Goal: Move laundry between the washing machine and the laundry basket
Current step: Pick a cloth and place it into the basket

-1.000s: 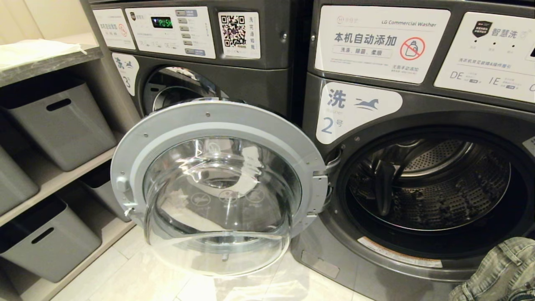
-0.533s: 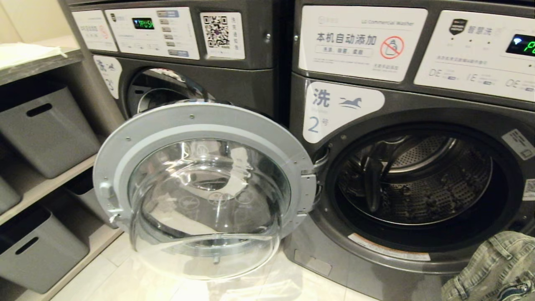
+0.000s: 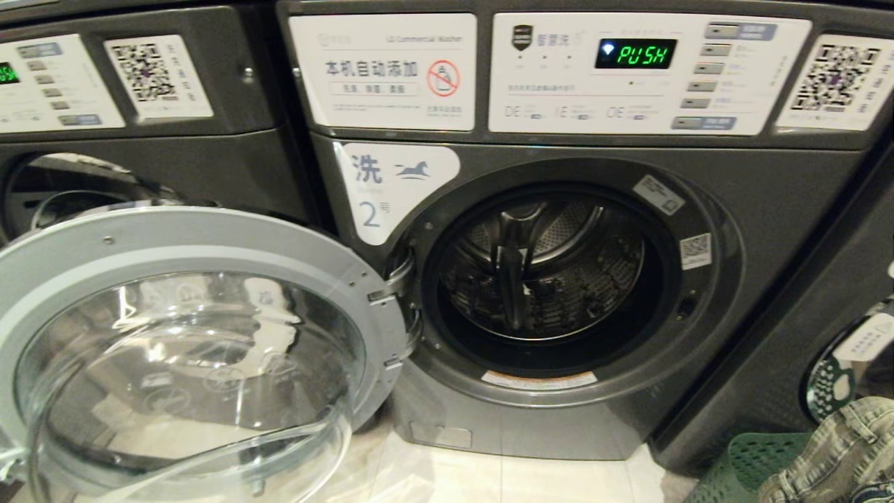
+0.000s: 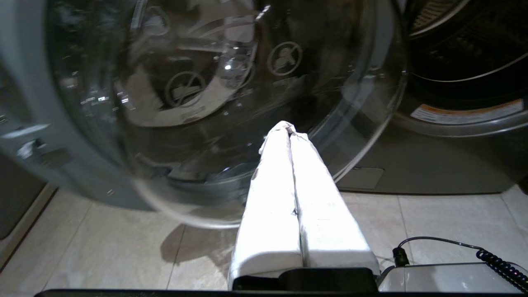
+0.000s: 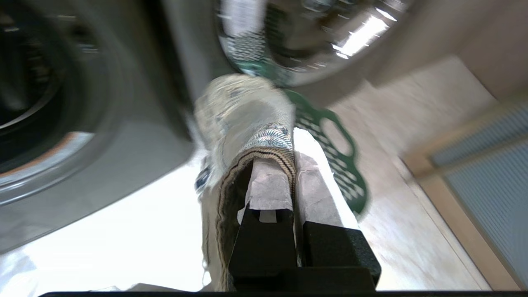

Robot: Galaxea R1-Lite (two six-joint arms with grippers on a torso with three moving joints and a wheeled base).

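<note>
Washing machine (image 3: 559, 293), label 2, door (image 3: 188, 335) swung wide open to its left, covering the front of the next machine (image 3: 140, 161). Drum (image 3: 545, 272) looks bare inside. Display reads PUSH.

R gripper (image 5: 291, 140) clamped tight on a piece of laundry (image 5: 243, 111), greyish denim-like cloth, draped over the fingers; hangs low at right of the washing machine, above the laundry basket (image 3: 740, 464), green, on floor by the machine to the right (image 3: 831, 279).

L gripper (image 4: 288, 128) closed, holding nothing, pointing at the open door's glass, near it; touching or not, can't tell.
</note>
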